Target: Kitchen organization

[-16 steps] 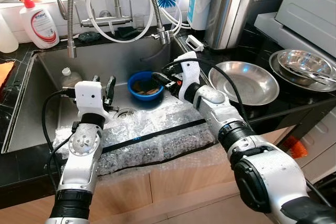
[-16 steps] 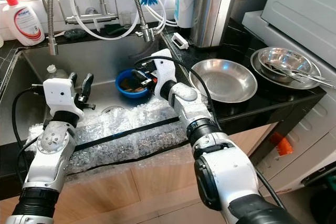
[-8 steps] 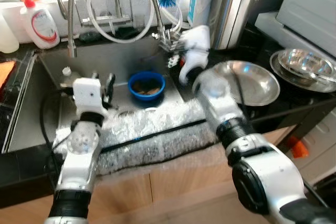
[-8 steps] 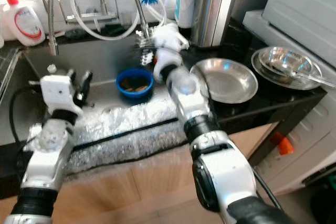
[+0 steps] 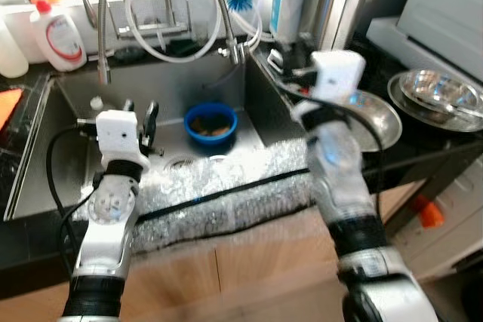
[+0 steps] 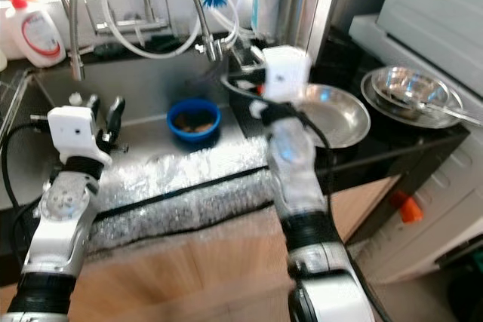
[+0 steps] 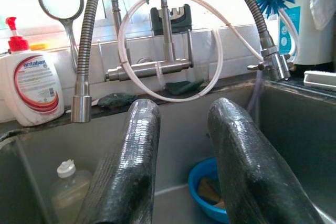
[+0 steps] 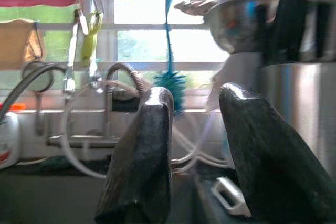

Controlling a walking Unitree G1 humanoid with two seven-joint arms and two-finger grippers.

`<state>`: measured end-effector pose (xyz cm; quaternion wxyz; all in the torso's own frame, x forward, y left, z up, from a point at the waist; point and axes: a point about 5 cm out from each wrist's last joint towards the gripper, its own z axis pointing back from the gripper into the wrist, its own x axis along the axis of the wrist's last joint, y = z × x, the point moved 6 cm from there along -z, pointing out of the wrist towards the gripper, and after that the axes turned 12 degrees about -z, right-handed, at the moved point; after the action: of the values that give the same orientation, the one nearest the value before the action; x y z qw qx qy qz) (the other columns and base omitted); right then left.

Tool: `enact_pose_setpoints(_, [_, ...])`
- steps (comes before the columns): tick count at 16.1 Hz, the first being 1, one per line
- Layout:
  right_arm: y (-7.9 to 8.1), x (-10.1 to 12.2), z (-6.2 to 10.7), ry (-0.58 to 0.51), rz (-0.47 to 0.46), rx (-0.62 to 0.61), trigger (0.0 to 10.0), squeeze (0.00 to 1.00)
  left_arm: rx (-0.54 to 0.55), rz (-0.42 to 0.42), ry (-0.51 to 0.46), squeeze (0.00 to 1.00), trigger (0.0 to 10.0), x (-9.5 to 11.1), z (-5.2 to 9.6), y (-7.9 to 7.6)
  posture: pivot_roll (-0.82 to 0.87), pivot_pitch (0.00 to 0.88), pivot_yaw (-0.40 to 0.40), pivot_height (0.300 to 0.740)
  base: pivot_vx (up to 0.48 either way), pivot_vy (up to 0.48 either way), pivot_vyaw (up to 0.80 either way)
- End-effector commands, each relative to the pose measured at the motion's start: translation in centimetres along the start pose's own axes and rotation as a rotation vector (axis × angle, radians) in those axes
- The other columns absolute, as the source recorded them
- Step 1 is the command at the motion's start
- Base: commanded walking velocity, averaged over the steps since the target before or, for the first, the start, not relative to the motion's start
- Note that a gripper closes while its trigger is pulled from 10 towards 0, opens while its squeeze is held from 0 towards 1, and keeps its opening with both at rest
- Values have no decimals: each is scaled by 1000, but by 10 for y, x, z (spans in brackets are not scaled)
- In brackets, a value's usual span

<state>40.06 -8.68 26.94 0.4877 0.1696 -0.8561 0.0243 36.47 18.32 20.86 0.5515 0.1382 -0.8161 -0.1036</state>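
My left gripper (image 5: 140,110), fingers parted and empty, sits just left of the blue bowl (image 5: 210,123); my right gripper (image 8: 197,166), also spread empty, hovers farther right.

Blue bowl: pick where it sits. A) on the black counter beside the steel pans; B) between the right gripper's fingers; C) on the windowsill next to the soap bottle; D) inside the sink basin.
D: the blue bowl rests on the floor of the steel sink, below the faucet, with no gripper touching it.
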Motion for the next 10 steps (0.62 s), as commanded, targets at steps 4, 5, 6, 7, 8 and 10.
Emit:
enact_pose_setpoints(4, [-4, 10, 13, -9, 19, -52, 10000, 0, -2, -34, -13, 0, 10000, 4, 1, 4, -34, 0, 32, 740, 0, 0, 0])
enact_pose_setpoints(5, [-3, 10, 14, -8, 18, -54, 10000, 0, -1, -36, -14, 0, 10000, 4, 0, 4, -34, 0, 32, 740, 0, 0, 0])
enact_pose_setpoints(6, [-3, 9, 15, 0, 22, -59, 10000, 0, -5, -40, -13, 0, 10000, 4, 0, 3, -31, 0, 31, 740, 0, 0, 0])
enact_pose_setpoints(7, [-3, 10, 15, 1, 41, -57, 10000, 0, -9, -44, -13, 0, 10000, 4, 0, 2, -32, 0, 31, 740, 0, 0, 0])
enact_pose_setpoints(8, [-3, 10, 15, 1, 42, -60, 10000, 0, -10, -45, -13, 0, 10000, 4, 1, 2, -33, 0, 32, 740, 0, 0, 0])
enact_pose_setpoints(10, [-3, 12, 16, -3, 45, -68, 10000, 0, -12, -46, -13, 0, 10000, 4, 1, 1, -32, 0, 30, 740, 0, 0, 0])
